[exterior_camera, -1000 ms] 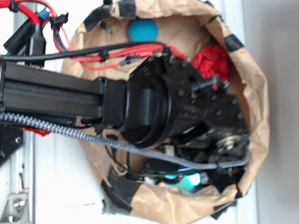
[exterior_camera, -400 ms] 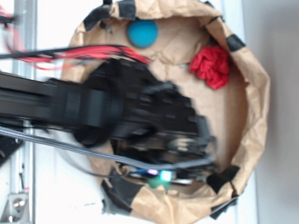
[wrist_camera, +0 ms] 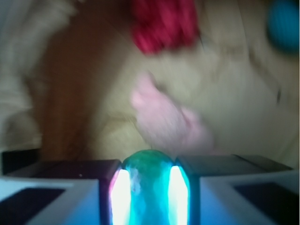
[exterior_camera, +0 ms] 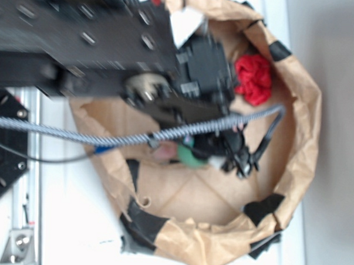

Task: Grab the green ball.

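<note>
Seemingly the grab was done: the gripper (wrist_camera: 149, 187) had its fingers (wrist_camera: 105, 192) pinched on the green ball (wrist_camera: 149, 183) (both views blurred) above the paper bag (exterior_camera: 293, 173); only holding remained.

Paper-bag wall (exterior_camera: 304, 123) encloses the working floor on all sides. Bare floor lies open toward the lower edge. Red plush (exterior_camera: 253, 78) occupies the upper right edge; pink bunny (wrist_camera: 168, 119) lies mid-floor just beyond the gripper (wrist_camera: 149, 187); teal-blue ball (wrist_camera: 284, 23) sits apart, near the wall.
</note>
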You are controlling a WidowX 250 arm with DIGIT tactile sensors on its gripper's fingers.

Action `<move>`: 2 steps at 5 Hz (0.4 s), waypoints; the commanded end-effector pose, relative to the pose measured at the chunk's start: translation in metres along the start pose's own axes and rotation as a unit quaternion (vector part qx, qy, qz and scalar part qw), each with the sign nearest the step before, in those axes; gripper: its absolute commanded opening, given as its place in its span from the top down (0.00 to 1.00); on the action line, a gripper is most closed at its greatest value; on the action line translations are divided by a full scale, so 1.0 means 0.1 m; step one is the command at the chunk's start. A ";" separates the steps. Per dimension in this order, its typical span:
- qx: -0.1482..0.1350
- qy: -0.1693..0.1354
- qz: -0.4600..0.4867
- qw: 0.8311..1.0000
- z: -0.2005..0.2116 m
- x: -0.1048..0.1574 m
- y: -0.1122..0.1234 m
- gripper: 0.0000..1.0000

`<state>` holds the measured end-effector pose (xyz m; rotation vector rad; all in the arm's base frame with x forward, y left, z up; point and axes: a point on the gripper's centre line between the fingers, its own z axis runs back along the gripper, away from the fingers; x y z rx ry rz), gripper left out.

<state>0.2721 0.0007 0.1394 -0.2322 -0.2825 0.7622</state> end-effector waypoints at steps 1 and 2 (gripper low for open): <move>0.020 0.010 -0.258 0.966 0.06 0.07 -0.14 1.00; 0.017 0.007 -0.261 0.965 0.04 0.02 -0.10 1.00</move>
